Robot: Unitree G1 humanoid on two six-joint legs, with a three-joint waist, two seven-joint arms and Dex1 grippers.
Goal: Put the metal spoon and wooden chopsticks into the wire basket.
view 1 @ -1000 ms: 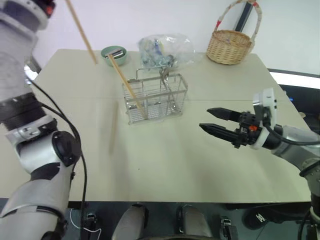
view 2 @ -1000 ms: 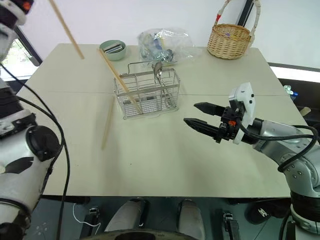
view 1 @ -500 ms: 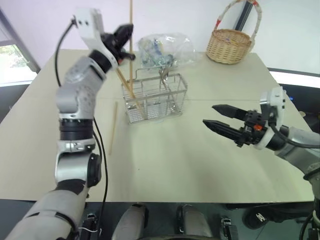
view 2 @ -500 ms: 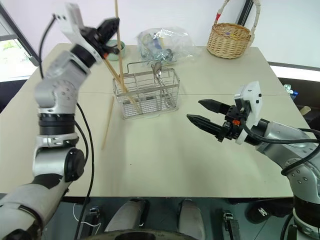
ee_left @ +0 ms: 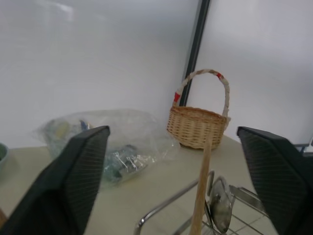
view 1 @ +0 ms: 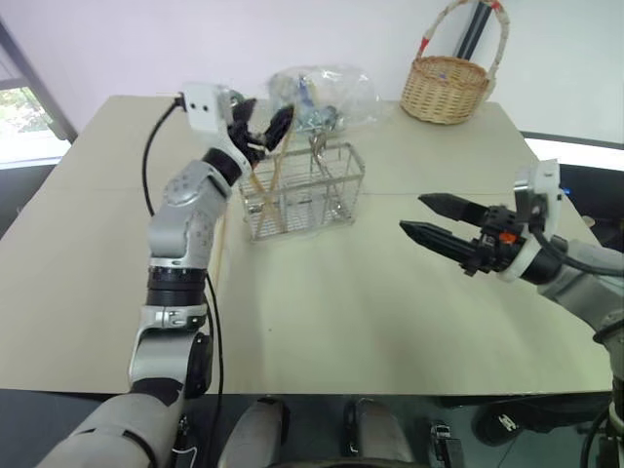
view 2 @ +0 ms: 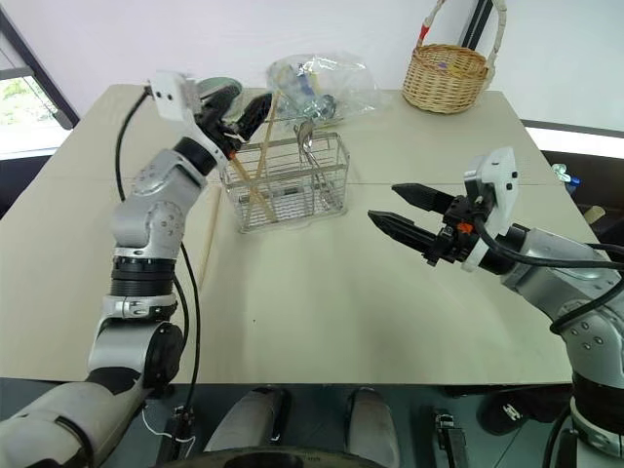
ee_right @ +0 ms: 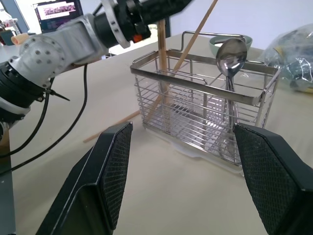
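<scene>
Beige desk (view 1: 322, 322) under head views, wire basket (view 1: 302, 190) holding metal spoon (view 1: 319, 146) and wooden chopsticks (view 1: 265, 180), left gripper (view 1: 261, 125) released above them, left wrist view, chopstick between spread fingers, right wrist view, right gripper (view 1: 425, 216) parted, basket ahead.

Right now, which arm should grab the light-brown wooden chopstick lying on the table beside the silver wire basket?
Left. The wooden chopstick lies on the wire basket's left side, below the open left gripper. The right gripper sits beyond the basket's other side, farther off.
</scene>
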